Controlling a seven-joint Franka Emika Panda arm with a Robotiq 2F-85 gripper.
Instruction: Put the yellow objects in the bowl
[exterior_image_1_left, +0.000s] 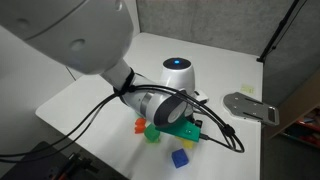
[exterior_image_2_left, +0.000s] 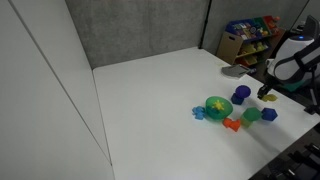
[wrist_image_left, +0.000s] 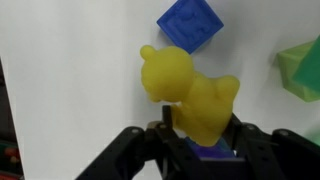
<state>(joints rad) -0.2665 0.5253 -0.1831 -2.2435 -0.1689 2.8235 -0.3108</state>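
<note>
Wrist view: bare white surface (wrist_image_left: 70, 80) lies open from 7 to 11 o'clock of the held piece. A blue block (wrist_image_left: 190, 25) lies at 12 o'clock and a green shape is cut off by the frame at 3 o'clock.

In an exterior view, the toys cluster near the surface's near-right edge. A wide bare stretch runs from 9 to 12 o'clock of the bowl (exterior_image_2_left: 208, 101), up to the grey wall (exterior_image_2_left: 140, 30) at the back. A white panel (exterior_image_2_left: 40, 100) bounds the 9 o'clock side.

Around the bowl:
- a blue ball (exterior_image_2_left: 241, 95) just beside it at 2 o'clock;
- a green cube (exterior_image_2_left: 251, 116) at 4 o'clock;
- an orange piece (exterior_image_2_left: 232, 124) at 5 o'clock.

The first two stand apart from the bowl's rim; the orange piece sits right against it.

The yellow star piece (exterior_image_2_left: 216, 106) lies inside the bowl.

The arm (exterior_image_2_left: 295, 55) enters from the 3 o'clock edge and bends down to the hand (exterior_image_2_left: 265, 95), which hangs above the surface beyond the blue ball, near 3 o'clock of the bowl. In an exterior view, the arm's (exterior_image_1_left: 80, 35) white links fill the near upper-left corner and its wrist is angled down over the toys.

The hand (wrist_image_left: 200, 135) has its black fingers (wrist_image_left: 240, 140) drawn in against the yellow bear-shaped piece (wrist_image_left: 185, 90). It grips the piece by the lower body, clear of the surface and outside the bowl.
</note>
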